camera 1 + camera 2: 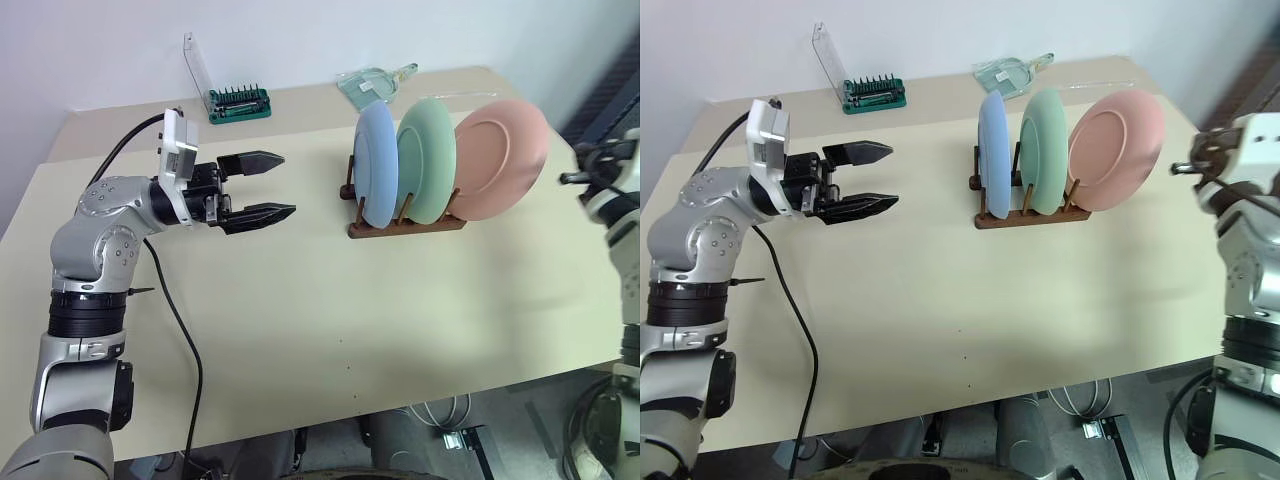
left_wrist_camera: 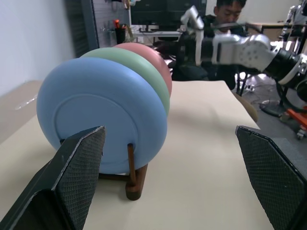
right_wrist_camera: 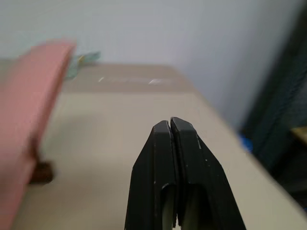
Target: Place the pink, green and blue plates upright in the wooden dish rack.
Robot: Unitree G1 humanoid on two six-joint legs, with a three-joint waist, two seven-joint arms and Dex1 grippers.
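1. Blue plate, green plate, pink plate all upright in wooden dish rack, mid-table, pink leaning outward
2. Left gripper w/ jaws wide, empty, pointing at rack, well apart
3. Right gripper closed tight on nothing, just beyond pink plate
4. Behind: green bit tray, clear scoop; person past table

Blue plate, green plate, pink plate
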